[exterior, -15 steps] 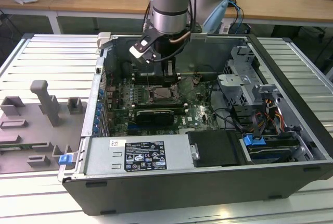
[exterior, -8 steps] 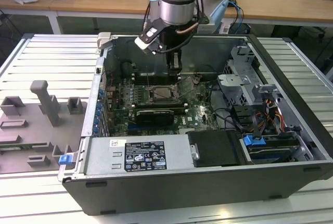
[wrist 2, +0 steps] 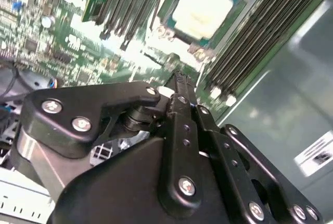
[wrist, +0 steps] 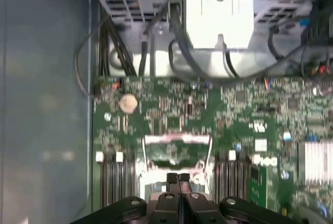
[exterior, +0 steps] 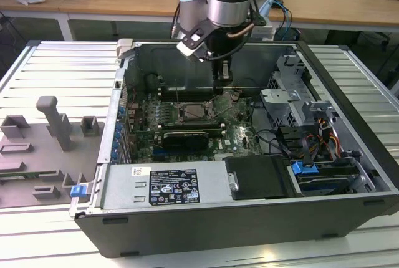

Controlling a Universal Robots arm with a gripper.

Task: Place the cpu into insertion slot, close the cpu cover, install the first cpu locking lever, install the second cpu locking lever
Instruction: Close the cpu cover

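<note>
The gripper point(wrist: 177, 178), fingers point(wrist: 171, 180) pressed together on nothing, is hovering near the cpu point(wrist 2: 203, 8); dipping lower is probably risking scraping it.

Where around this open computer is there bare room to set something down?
Bare ribbed table on the exterior view's right of the computer case, and beyond the grey fixture on its left. Inside the case it is crowded: circuit board, cables, and the gripper.

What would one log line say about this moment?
arm: over open case | hand: shut, empty, by slot | cpu: in slot
</note>
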